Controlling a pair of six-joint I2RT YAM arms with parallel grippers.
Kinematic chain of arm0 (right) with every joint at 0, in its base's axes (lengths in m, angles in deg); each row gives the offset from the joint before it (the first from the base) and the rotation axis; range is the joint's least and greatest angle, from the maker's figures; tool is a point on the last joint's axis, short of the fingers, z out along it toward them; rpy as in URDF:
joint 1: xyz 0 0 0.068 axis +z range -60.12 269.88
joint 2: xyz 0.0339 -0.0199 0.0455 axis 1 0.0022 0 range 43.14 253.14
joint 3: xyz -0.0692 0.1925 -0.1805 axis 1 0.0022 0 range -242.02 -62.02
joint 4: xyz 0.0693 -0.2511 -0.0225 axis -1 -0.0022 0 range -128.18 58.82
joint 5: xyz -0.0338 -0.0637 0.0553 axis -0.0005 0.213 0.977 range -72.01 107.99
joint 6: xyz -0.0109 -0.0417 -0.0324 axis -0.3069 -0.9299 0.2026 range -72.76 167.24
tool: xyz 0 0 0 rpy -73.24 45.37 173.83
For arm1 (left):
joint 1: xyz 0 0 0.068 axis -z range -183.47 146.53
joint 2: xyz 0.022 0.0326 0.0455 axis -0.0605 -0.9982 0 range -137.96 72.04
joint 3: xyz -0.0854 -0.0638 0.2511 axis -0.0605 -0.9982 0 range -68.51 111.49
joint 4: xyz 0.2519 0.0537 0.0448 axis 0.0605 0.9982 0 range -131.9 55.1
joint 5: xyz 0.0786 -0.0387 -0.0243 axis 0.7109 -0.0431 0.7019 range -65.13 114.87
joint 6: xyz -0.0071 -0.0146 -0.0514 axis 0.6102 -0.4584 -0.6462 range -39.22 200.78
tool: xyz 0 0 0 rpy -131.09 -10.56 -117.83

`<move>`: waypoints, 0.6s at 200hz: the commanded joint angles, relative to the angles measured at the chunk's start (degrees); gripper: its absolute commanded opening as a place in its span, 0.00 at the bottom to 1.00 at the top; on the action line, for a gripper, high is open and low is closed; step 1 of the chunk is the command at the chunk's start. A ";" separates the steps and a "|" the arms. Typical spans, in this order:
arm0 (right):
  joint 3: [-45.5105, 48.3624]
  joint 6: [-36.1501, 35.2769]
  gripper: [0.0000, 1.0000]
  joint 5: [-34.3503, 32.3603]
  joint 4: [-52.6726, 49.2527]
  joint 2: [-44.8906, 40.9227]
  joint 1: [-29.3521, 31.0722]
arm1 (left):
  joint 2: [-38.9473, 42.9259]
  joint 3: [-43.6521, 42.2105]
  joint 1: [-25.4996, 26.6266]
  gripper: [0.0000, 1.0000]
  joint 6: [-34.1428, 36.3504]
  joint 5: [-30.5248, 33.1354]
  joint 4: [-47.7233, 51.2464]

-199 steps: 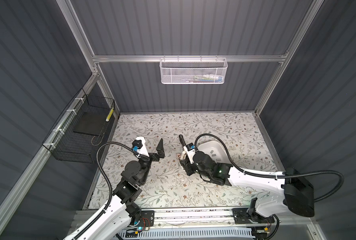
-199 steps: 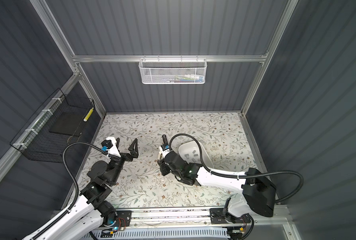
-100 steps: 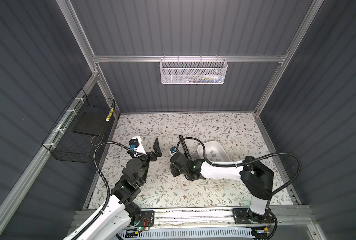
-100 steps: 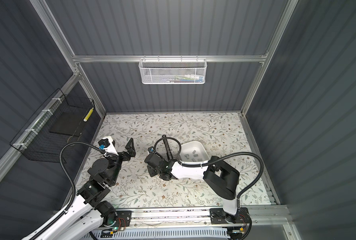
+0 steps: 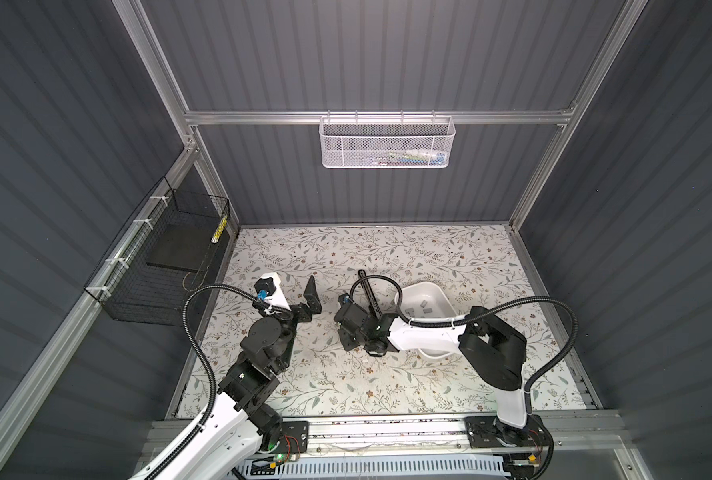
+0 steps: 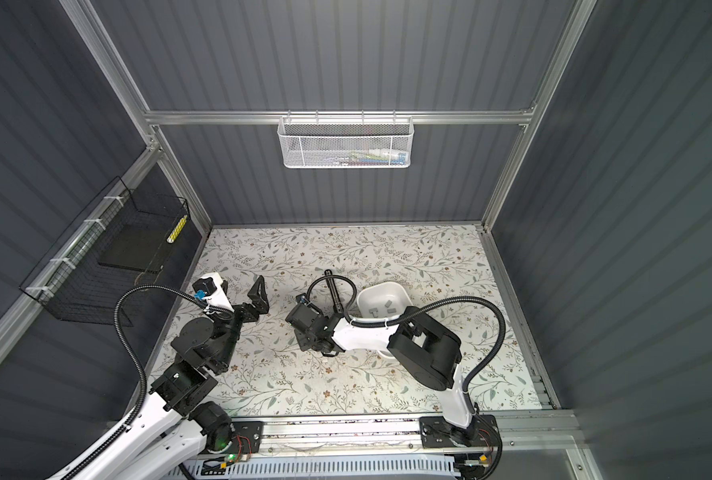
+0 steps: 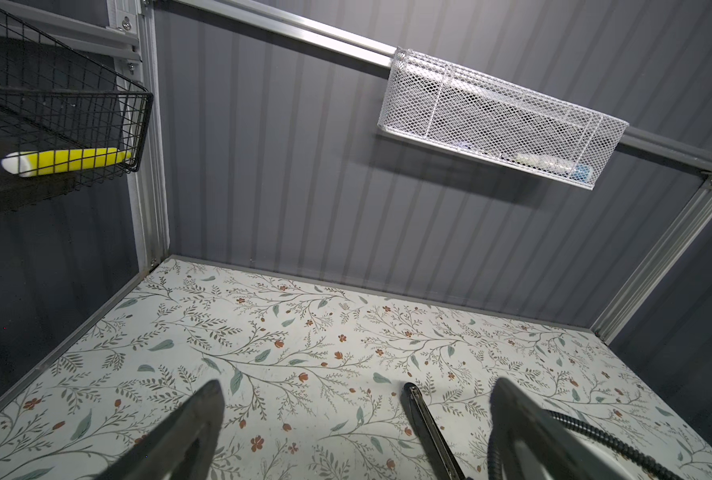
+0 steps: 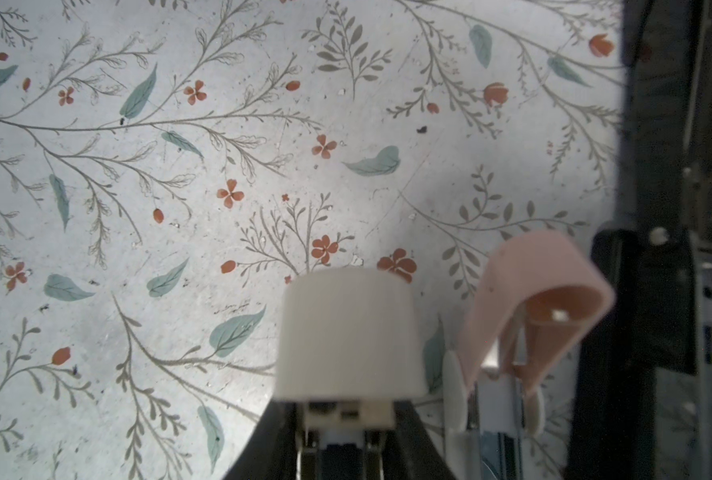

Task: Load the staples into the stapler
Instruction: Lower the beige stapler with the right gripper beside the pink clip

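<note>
A white mesh basket (image 5: 367, 145) and a black wire basket (image 5: 138, 299) hang above the floral tabletop (image 5: 346, 374).

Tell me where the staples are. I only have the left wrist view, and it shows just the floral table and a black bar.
Observer: A few grey staples lie loose in the white tray, seen in both top views.
Operator: Report the right gripper.
Observer: In the right wrist view, the right gripper is closed on a white block. No staple shows in it.
Operator: Check the path to the tray.
Observer: In both top views the right arm crosses above the tray's near end and hides part of it.
</note>
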 commanded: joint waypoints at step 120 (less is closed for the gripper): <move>-0.94 5.12 0.05 -2.23 -2.54 1.32 1.13 | 1.15 0.67 0.06 1.00 -1.31 0.80 -0.23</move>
